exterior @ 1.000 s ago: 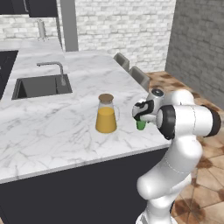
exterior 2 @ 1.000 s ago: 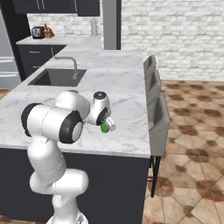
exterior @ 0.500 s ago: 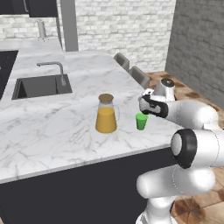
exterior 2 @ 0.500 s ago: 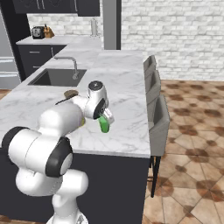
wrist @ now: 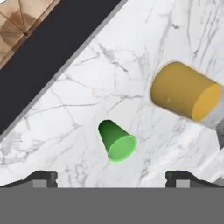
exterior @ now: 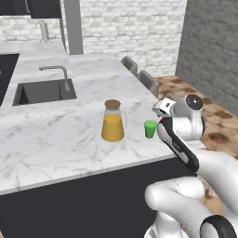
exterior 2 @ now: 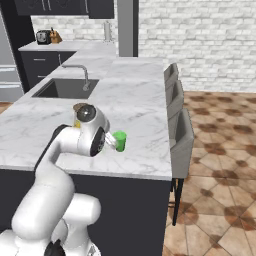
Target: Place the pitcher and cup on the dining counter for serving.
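The small green cup (exterior: 149, 128) (exterior 2: 119, 140) stands upright on the white marble dining counter (exterior: 56, 135), near its chair-side edge. The clear pitcher (exterior: 113, 122) of orange liquid with a brown lid stands a short way to the cup's left. My gripper (wrist: 111, 177) hovers open just beside the cup (wrist: 116, 141), its fingertips (wrist: 42, 178) spread wide with nothing between them. In the hand view the pitcher (wrist: 183, 92) lies beyond the cup. In the right base view my gripper (exterior 2: 111, 144) is right beside the cup, and my arm hides most of the pitcher.
Grey chair backs (exterior: 148, 82) (exterior 2: 180, 135) line the counter's far side. A dark sink (exterior: 42, 90) with a faucet (exterior: 62, 75) is set into the counter further back. Bare marble (exterior: 46, 139) stretches left of the pitcher. Tiled floor (exterior 2: 220, 165) lies beyond the chairs.
My gripper opened and let go of the cup, which now stands on the counter. The hand has since risen and come back down beside it. The pitcher stayed put.
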